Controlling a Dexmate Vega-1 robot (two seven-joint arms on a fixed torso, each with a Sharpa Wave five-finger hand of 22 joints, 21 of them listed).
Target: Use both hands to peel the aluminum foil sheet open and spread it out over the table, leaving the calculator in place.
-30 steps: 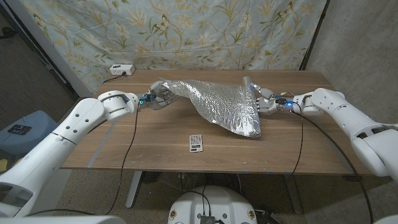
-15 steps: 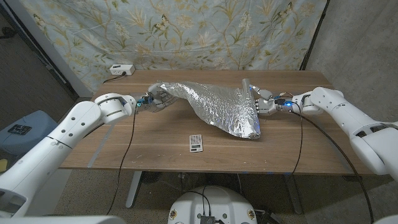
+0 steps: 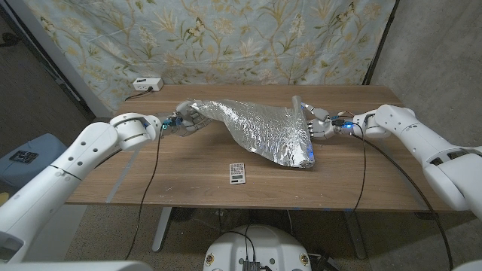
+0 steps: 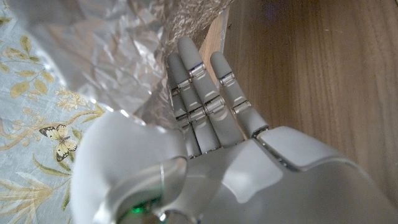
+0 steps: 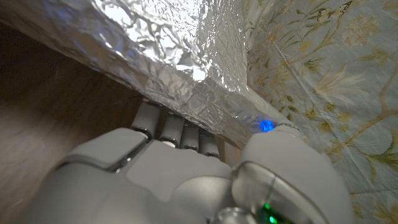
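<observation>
Head view | left robot hand [image 3: 183,120] and right robot hand [image 3: 319,124] grip foil sheet [image 3: 263,128] ends

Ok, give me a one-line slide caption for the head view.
Both hands, left and right, hold a crumpled foil sheet stretched above the wooden table, calculator lying in front.

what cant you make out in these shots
- Right hand fingertips: right wrist view, tucked under the foil sheet.
- Left hand thumb: left wrist view, hidden behind the foil and the wrist housing.
- Calculator keys and display: head view, too small to read.
- Table under the foil: head view, covered by the sheet.
</observation>
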